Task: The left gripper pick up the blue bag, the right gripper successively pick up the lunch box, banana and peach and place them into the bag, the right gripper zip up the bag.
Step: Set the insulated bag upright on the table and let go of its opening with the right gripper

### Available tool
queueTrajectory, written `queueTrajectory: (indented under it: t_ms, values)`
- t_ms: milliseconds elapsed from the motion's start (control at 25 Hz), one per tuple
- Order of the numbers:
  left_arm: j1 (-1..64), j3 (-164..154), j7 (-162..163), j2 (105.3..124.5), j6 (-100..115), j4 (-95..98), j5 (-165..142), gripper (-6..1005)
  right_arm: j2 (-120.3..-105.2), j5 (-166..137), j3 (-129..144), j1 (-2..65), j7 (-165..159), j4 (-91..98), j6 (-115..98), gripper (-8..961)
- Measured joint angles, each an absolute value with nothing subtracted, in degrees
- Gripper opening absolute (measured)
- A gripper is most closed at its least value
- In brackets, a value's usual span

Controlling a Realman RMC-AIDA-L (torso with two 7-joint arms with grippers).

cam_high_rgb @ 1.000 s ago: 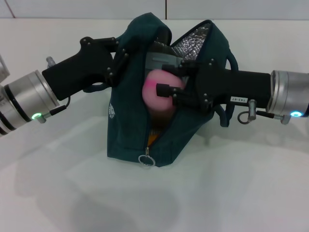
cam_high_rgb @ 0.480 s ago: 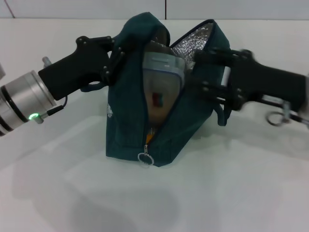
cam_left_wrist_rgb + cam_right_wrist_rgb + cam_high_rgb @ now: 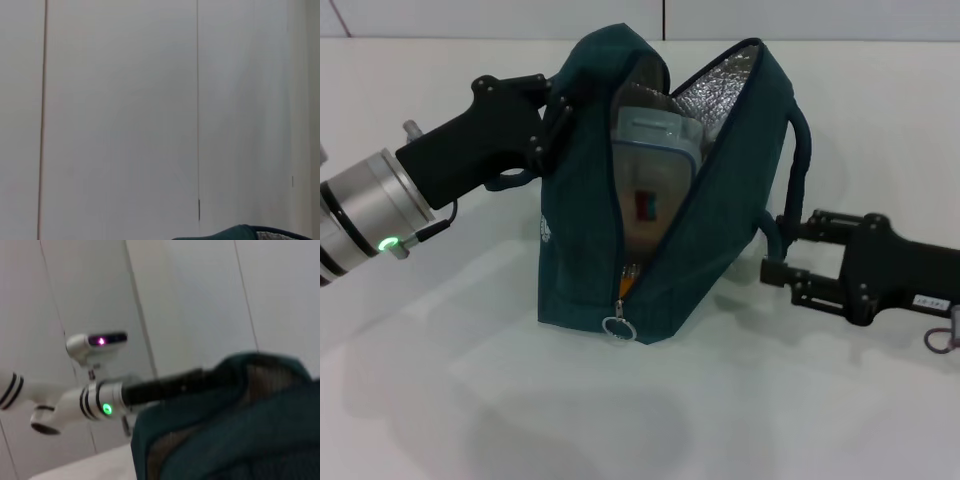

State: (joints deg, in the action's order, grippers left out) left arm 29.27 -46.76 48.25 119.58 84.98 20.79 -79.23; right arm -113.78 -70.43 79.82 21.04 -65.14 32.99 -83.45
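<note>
Your right hand [image 3: 772, 250], spread and empty, sits right of the blue bag [image 3: 720, 240]; the zipper pull [image 3: 619, 328] lies low, toward your left.

The left hand [image 3: 552, 128] pinches the bag's top edge.

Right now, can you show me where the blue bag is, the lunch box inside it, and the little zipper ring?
blue bag [image 3: 580, 250]: head view, on its teal fabric front side.
lunch box [image 3: 655, 135]: head view, on its blue-rimmed lid inside the open bag.
zipper ring [image 3: 617, 328]: head view, on the metal ring near the bag's bottom.

no readable text — labels too small
</note>
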Motion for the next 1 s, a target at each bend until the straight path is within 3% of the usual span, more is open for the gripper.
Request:
queueTrajectory:
  t_ms: [240, 480, 760, 1000]
  values:
    - [29.35, -46.87, 48.25, 119.67, 84.98, 20.54, -79.22, 52, -114.40, -72.07, 79.89, 21.81, -65.15, 32.53, -82.31, 526]
    - [28.82, -46.76, 47.75, 119.74, 84.98, 19.90, -78.79, 52, -114.98, -72.43, 79.89, 22.18, -63.95, 32.51, -82.30, 302]
    - [28.23, -46.76, 45.41, 119.80, 84.99, 17.90, -77.67, 53, -115.75, -70.27, 79.88, 21.98, -58.07, 32.12, -82.92, 176]
    - [26.24, -46.85, 43.56, 119.84, 85.76, 16.11, -73.68, 54, -114.98, -66.14, 78.59, 22.50, -52.86, 30.42, -88.09, 83]
